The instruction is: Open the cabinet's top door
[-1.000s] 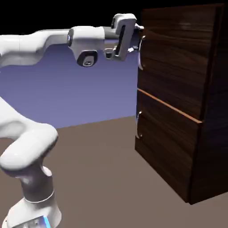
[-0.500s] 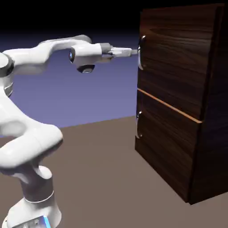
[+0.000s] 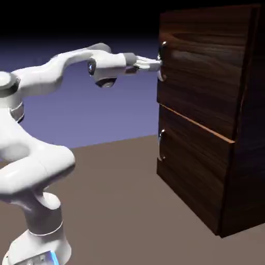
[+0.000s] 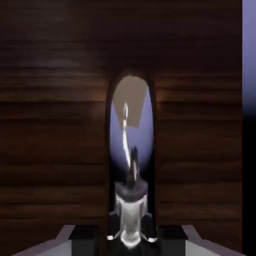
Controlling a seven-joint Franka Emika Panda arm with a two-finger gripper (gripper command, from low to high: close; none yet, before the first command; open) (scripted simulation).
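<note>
Glossy white rounded arm (image 3: 36,155), grey joint rings, blue-lit base (lower left); small grey fingers (image 3: 151,64).

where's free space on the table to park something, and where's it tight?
Free: the brown table between the robot's base and the cabinet, running back to the backdrop. Tight: at the top door, where the gripper sits at the silver handle. The hand view is filled by wood and handle.

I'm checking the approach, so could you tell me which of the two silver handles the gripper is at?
The gripper is at the upper handle, on the top door. The lower handle sits well below, with nothing near it.
</note>
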